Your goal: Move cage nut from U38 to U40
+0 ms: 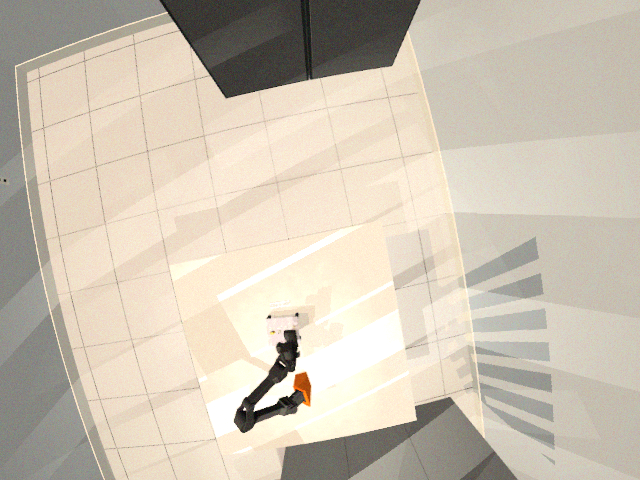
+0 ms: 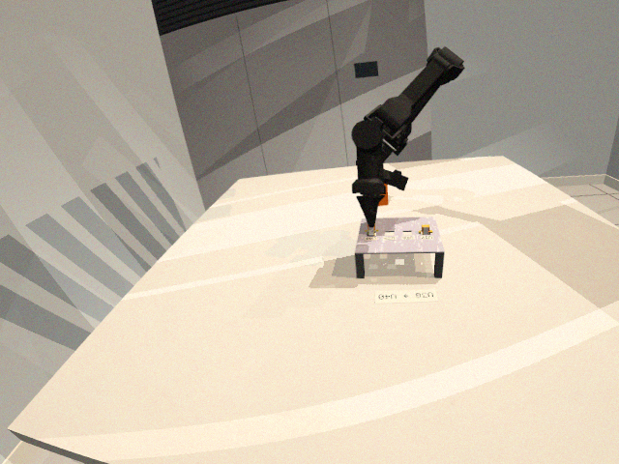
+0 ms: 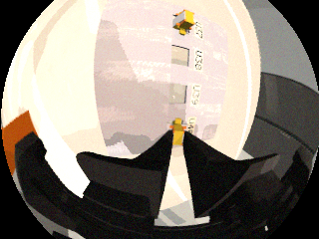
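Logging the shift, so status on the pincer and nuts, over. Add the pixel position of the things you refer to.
Pincer [image 2: 370, 227] [image 3: 177, 134] shut on nut [image 3: 177, 127] at U40. Other nut [image 2: 425, 230] [image 3: 183, 21] at U37. Nothing seen blocking; wings under plate [image 2: 399, 246] [image 3: 135, 90] unconfirmed.
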Robot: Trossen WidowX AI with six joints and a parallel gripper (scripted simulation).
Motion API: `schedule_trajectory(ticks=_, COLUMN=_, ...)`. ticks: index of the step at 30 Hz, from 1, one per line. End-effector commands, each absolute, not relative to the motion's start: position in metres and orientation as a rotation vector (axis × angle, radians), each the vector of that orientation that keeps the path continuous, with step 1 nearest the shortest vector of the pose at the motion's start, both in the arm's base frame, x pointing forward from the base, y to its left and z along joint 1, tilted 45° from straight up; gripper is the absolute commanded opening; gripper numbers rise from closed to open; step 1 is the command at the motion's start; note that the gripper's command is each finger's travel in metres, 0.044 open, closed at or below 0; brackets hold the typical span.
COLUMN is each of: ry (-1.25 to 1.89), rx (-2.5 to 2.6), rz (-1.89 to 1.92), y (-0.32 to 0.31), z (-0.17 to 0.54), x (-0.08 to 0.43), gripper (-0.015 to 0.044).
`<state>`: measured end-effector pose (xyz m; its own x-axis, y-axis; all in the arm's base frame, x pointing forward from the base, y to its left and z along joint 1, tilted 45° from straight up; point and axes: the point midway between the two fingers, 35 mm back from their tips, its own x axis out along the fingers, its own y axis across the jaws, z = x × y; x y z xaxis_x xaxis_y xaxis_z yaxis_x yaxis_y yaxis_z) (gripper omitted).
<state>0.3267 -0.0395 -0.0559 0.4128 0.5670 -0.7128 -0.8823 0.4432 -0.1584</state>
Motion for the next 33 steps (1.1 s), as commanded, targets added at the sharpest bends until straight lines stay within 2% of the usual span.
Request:
schedule_trajectory(ticks=1, ry=0.630, rx=-0.572, rz=0.973, y=-0.0389, z=-0.0558, x=0.3261, gripper=0.0028)
schedule_trajectory(ticks=33, ry=0.620, rx=-0.579, rz=0.943, y=-0.0378, z=-0.0563, x=0.3225, gripper=0.0028)
